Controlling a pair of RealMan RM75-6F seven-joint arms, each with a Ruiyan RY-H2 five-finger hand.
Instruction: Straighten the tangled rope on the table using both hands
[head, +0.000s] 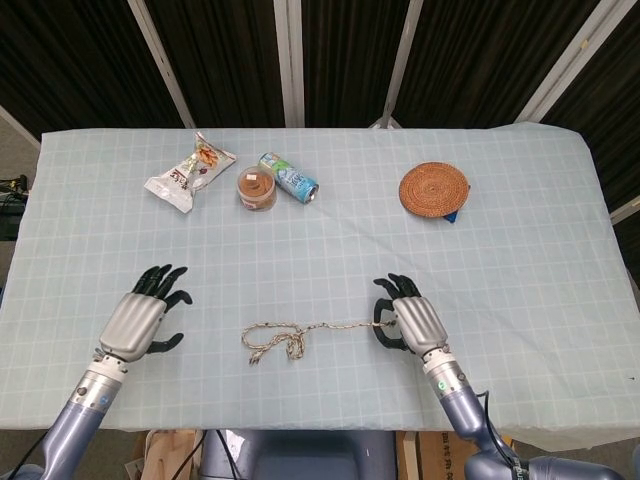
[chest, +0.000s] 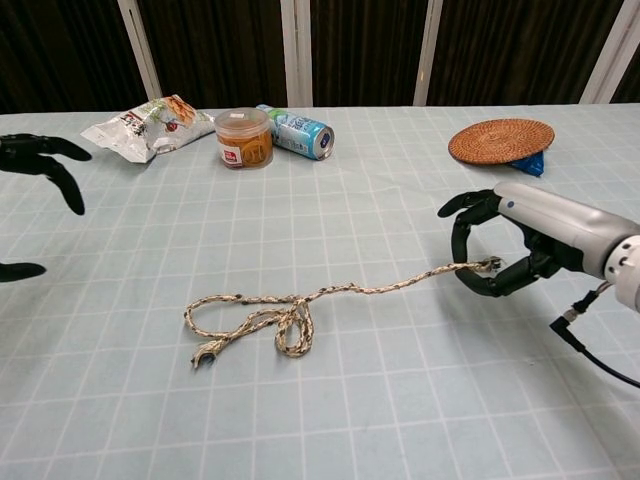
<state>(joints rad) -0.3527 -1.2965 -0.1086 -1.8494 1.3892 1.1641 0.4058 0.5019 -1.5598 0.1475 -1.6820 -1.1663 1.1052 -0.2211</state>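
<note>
A tan braided rope (head: 300, 333) (chest: 300, 305) lies near the table's front edge, its left part looped and knotted, its right part running out nearly straight. My right hand (head: 412, 318) (chest: 520, 245) pinches the rope's right end just above the cloth. My left hand (head: 145, 316) hovers left of the tangle with fingers spread and holds nothing; in the chest view only its dark fingertips (chest: 45, 160) show at the left edge.
Along the far side lie a snack bag (head: 189, 171), a brown-lidded jar (head: 257, 188) and a can on its side (head: 289, 177). A woven coaster (head: 433, 188) rests on something blue at the far right. The table wears a pale checked cloth (head: 500, 250).
</note>
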